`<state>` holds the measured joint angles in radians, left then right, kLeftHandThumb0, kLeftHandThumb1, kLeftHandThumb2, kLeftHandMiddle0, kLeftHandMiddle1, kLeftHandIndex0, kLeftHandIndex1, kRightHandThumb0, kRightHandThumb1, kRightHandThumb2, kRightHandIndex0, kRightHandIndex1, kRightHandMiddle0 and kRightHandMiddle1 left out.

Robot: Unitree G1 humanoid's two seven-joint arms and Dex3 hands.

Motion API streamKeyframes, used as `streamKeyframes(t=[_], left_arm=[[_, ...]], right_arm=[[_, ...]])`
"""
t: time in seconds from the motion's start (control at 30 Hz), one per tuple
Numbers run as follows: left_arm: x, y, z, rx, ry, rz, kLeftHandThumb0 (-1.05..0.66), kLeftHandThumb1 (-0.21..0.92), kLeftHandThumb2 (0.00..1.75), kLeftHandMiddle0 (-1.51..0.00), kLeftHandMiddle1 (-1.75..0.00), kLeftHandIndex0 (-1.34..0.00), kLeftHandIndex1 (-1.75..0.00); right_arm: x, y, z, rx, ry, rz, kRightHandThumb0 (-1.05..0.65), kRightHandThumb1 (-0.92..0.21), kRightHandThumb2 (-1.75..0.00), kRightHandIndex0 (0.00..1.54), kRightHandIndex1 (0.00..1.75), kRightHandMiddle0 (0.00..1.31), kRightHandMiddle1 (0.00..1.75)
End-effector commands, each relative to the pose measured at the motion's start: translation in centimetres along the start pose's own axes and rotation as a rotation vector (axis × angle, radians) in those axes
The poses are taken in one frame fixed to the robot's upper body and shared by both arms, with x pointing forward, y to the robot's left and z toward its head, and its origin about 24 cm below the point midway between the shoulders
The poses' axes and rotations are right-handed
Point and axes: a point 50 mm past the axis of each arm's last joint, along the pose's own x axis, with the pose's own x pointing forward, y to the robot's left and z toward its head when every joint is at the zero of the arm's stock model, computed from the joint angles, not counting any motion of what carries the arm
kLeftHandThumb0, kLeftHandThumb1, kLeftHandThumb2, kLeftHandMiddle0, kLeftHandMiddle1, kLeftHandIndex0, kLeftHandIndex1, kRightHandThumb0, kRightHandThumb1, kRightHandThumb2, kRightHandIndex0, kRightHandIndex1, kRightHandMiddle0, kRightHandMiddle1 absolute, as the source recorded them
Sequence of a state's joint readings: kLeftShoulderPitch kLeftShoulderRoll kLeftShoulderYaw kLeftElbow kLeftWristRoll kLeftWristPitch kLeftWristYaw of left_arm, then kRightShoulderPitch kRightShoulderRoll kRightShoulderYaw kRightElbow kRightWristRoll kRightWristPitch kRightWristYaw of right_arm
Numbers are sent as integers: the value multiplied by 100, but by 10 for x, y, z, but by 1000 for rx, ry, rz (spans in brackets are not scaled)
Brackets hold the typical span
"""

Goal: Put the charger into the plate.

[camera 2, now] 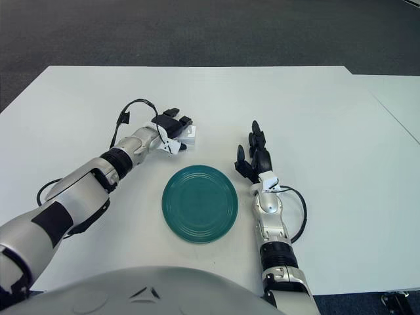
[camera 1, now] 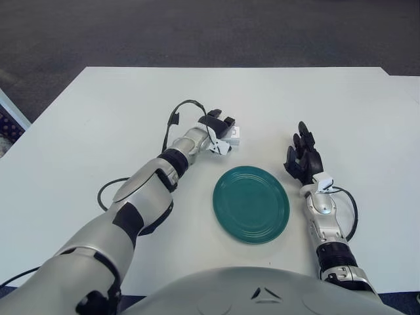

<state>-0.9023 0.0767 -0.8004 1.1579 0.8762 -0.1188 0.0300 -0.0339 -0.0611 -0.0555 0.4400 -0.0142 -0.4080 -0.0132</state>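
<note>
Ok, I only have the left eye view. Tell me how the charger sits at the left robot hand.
Observer: The right eye view shows more of the charger: a white block sticking out on the right of the left robot hand.
Operator: Now check the table's right side.
Observer: A second white tabletop adjoins it there, with a seam between them.
Operator: Look below the right robot hand.
Observer: The right robot hand shows right of the plate. Past the table's front edge, a dark thing sits on the floor; I cannot tell what it is.
</note>
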Motion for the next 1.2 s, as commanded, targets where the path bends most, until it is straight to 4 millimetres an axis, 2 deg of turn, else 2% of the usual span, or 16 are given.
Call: streamKeyframes(t=[0.0,0.03,0.07,0.1,0.17,0.23,0.37,0.43,0.63,0.77,1.03,1.17], left_arm=[[-9,-41,-11,5,56,-79,-105,92,81,-1,-88,-14,-100],[-11,-46,-14,-4,68,-64,-104,92,73,-11,-119,-19,-127],[-13,-50,-15,-14,79,-40,-103,92,70,-14,-130,-21,-136],[-14,-52,-16,-19,85,-22,-97,92,61,-27,-146,-30,-150],[-14,-51,-16,-20,88,9,-91,92,52,-38,-160,-38,-162],[-15,-52,-17,-27,98,62,-76,92,42,-56,-169,-52,-170],[-16,-55,-14,-128,130,143,-57,92,39,-76,-173,-66,-173],[-17,-56,-11,-194,143,176,-50,87,50,-89,-174,-75,-174],[-18,-57,-8,-295,150,240,-44,78,70,-109,-175,-93,-175],[-17,-55,-4,-339,134,277,-45,77,76,-118,-175,-101,-175],[-17,-47,-4,-400,107,319,-48,79,77,-125,-175,-108,-175],[-14,-16,-14,-442,75,395,-48,82,71,-126,-175,-109,-175]], right_arm=[[-41,12,-51,38,288,9,-65,-92,-82,0,0,0,0],[-41,11,-51,37,291,8,-65,-92,-82,0,0,0,0],[-42,10,-52,38,295,6,-66,-92,-82,0,0,0,0],[-42,10,-52,39,298,5,-66,-92,-82,0,0,0,0],[-43,9,-53,41,303,3,-66,-92,-83,0,0,0,0],[-43,8,-54,48,307,-4,-66,-92,-84,0,0,0,0],[-42,7,-54,60,307,-17,-65,-92,-85,0,0,0,0],[-41,7,-54,66,307,-23,-63,-92,-86,0,0,1,0],[-41,6,-55,80,310,-35,-62,-92,-86,0,0,2,1],[-40,6,-55,81,309,-32,-62,-92,-86,0,0,2,1],[-40,6,-54,80,306,-29,-61,-92,-88,0,0,3,2],[-40,6,-53,72,305,-27,-61,-92,-89,0,0,2,2]])
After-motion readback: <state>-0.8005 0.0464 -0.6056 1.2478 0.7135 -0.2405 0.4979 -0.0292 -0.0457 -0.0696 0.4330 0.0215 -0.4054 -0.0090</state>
